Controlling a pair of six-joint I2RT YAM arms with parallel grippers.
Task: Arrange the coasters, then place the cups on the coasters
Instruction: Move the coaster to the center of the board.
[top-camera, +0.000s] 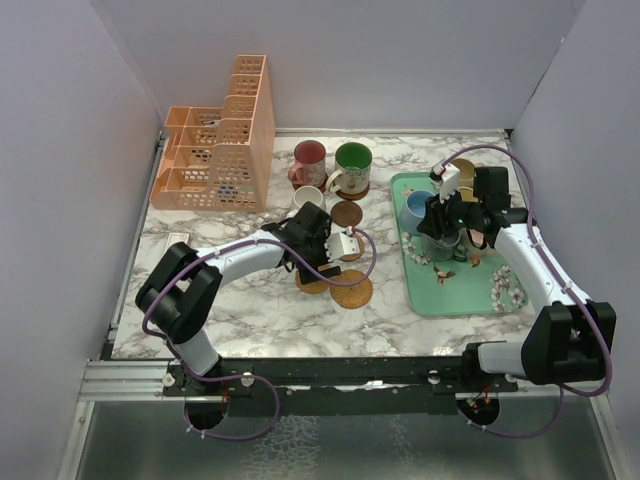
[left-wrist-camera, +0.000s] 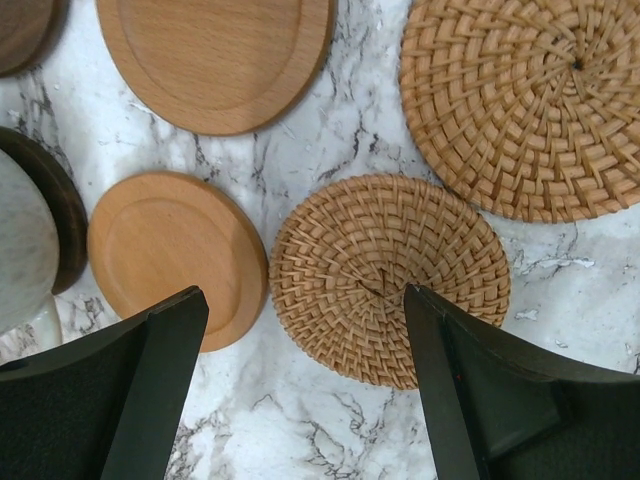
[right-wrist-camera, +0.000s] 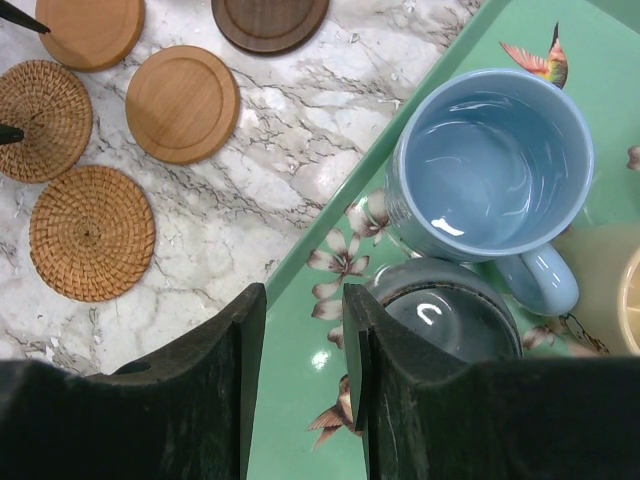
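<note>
Left gripper (left-wrist-camera: 300, 300), jaws spread above the small round woven rattan coaster (left-wrist-camera: 390, 280): descending, you could snag the pale round wooden coaster (left-wrist-camera: 175, 255) beside it; right gripper (right-wrist-camera: 305, 295), jaws narrowly parted, empty.

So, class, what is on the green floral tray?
A blue mug, a grey mug beside it and a yellow mug at the frame's edge. The right claw covers part of the grey mug.

Bright, even, diffuse overhead light; shadows short, soft. Top view sharp, slight bending at edges. Left wrist view: woven coaster (left-wrist-camera: 385, 285) between fingertips crisp; left fingers (left-wrist-camera: 150, 400) near lens black, soft-edged, detail lost. Right wrist view: white glare spots inside blue mug (right-wrist-camera: 495, 160) ahead of fingertips, on grey mug (right-wrist-camera: 445, 320) just beside them, on glossy tray (right-wrist-camera: 300, 400) between them; right fingers (right-wrist-camera: 200, 400) dark, slightly blurred
</note>
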